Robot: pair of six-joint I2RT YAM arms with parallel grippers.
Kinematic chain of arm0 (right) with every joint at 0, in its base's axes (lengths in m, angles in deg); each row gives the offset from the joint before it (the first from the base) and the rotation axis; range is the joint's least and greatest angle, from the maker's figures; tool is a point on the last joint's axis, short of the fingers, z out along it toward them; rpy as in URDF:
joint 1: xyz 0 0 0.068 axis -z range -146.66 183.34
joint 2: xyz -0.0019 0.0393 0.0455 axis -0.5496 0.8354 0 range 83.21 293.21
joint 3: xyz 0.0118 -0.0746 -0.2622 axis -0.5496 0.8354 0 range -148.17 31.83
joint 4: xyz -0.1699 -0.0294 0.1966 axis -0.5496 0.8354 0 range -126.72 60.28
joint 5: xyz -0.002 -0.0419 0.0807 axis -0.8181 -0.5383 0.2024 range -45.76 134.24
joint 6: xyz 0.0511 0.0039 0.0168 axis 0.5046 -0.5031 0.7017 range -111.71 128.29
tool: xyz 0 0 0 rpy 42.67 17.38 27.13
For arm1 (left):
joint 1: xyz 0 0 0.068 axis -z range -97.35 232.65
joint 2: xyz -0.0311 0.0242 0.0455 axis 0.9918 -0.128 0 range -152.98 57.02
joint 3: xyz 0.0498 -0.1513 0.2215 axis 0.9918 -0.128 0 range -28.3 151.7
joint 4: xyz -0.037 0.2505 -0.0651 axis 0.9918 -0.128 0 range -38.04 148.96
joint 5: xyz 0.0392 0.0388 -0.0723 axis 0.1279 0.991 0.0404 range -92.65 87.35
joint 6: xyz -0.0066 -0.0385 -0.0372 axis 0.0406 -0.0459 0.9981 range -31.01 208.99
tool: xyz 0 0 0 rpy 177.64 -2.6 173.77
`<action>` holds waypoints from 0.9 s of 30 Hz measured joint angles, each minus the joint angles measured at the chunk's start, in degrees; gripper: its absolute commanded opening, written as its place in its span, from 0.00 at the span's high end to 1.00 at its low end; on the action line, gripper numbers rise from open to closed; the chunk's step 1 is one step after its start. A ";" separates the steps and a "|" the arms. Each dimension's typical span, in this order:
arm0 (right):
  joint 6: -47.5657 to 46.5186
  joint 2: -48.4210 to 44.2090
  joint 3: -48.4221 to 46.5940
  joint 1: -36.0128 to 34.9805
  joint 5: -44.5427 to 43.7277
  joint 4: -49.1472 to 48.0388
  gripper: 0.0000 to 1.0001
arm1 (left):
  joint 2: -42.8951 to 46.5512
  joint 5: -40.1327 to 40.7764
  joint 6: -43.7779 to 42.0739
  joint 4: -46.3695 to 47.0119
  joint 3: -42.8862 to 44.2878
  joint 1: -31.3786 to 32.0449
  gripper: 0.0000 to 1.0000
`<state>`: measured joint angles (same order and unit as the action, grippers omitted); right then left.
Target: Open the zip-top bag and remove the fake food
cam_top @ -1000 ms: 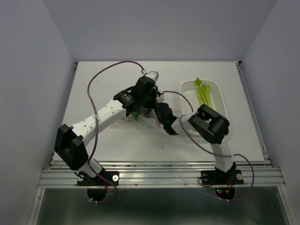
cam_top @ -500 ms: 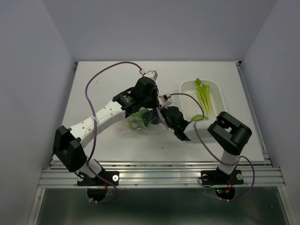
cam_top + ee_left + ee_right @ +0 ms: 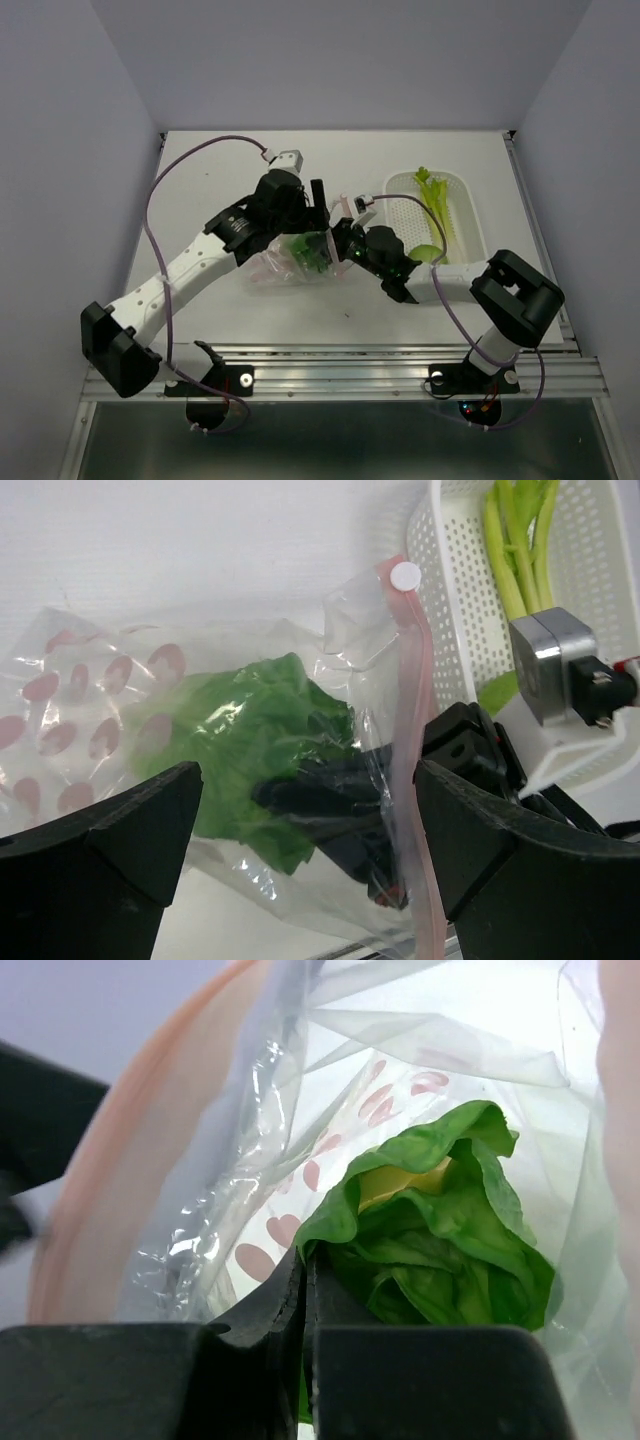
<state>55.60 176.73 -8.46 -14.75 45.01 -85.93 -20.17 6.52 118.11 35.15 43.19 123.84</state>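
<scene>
**Green leaf coming out of the opened bag**

Removal is the step in hand. The zip-top bag [image 3: 90, 710] is held up above the table [image 3: 220, 160], left of centre in the overhead frame, with its mouth gaping toward the white basket [image 3: 472, 205]. The right gripper [image 3: 305, 1270] is reaching inside that mouth. Its fingers are clenched together, seemingly pinching the lower edge of the lettuce leaf [image 3: 440, 1230]. The left gripper [image 3: 308, 780] is hovering over the bag with its fingers standing wide apart, grasping nothing.

Judging from this, the next move is calling for a steady backward draw by the right arm toward the basket. With nothing pinning the loose plastic, the bag is likely to be dragging along with the leaf. The left arm may need to be pressing or gripping the film first.

The right wrist view is showing the closed fingertips meeting the leaf, which the overhead view is hiding under plastic and arm. The left wrist view is showing the pink zip strip [image 3: 412, 710] curling upright at centre right, and the dark fingers lying under the film. The overhead and left wrist views are showing green stalks [image 3: 435, 205] resting in the basket at upper right, and a pale green piece [image 3: 425, 252] at its near end.
</scene>
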 measured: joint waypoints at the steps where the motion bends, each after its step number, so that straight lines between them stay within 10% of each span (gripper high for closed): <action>1: -0.44 -0.24 0.00 0.00 -0.39 0.39 0.99 | 2.51 0.48 0.44 -0.46 -0.79 0.00 0.01; 15: -3.85 -10.29 -0.50 0.13 -4.24 8.57 0.99 | 21.77 3.50 10.99 -6.71 -20.22 -10.75 0.01; 27: -4.09 -10.67 -0.52 0.50 -5.62 12.81 0.99 | 20.46 -3.50 15.91 -2.25 -33.83 -13.29 0.01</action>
<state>51.51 166.06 -8.99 -14.25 39.39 -73.12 0.29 3.02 134.02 32.89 9.35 110.55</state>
